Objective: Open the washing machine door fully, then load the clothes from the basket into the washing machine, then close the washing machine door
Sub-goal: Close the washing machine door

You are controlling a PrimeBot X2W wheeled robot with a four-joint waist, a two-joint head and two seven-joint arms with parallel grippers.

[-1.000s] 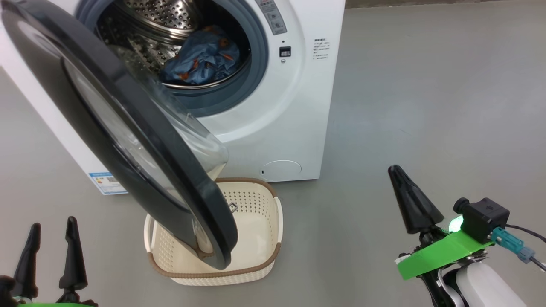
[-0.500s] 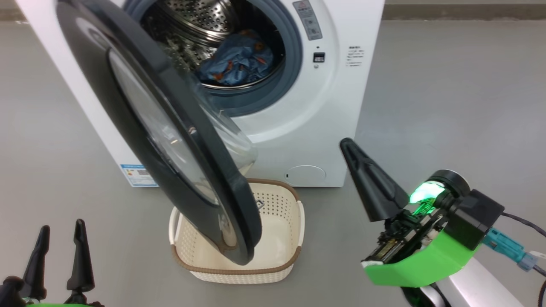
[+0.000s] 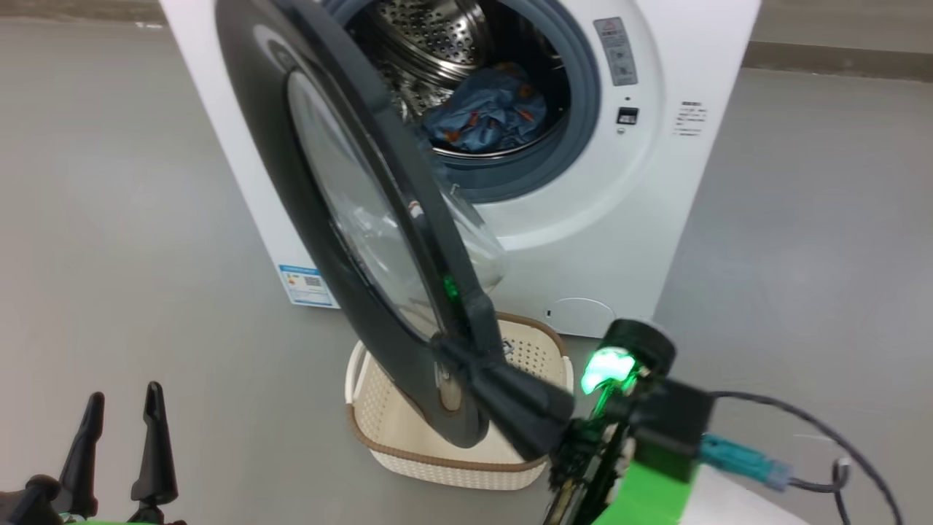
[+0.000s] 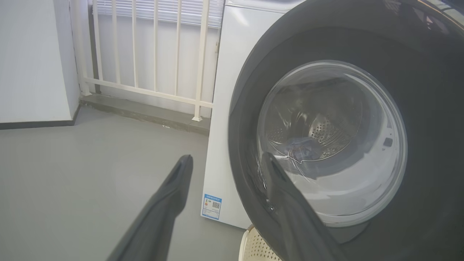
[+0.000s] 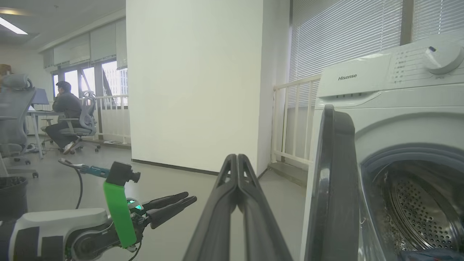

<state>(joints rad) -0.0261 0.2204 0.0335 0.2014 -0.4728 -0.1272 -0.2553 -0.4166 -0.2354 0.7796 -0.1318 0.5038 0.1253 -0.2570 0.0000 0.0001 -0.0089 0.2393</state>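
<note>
— How are the tools?
— The right tool (image 3: 450,351), 5 o'clock in the head view, has its fingers pressed together with nothing between them. Its tip is at the lower black rim of the washing machine door (image 3: 342,211); I cannot tell if they touch. The left tool (image 3: 124,397), 7 o'clock, has its fingers apart and holds nothing.
— Around them?
— The glossy door hangs open and hides part of the perforated cream basket (image 3: 379,408) at 6 o'clock. Blue clothes (image 3: 488,117) lie in the steel drum (image 3: 437,36) of the washing machine (image 3: 619,240), 12 o'clock.

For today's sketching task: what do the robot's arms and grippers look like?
Left gripper and right gripper: two long tapered black fingers on a green bracket. The right also carries a black camera, green light and teal plug. Forearms are white.
</note>
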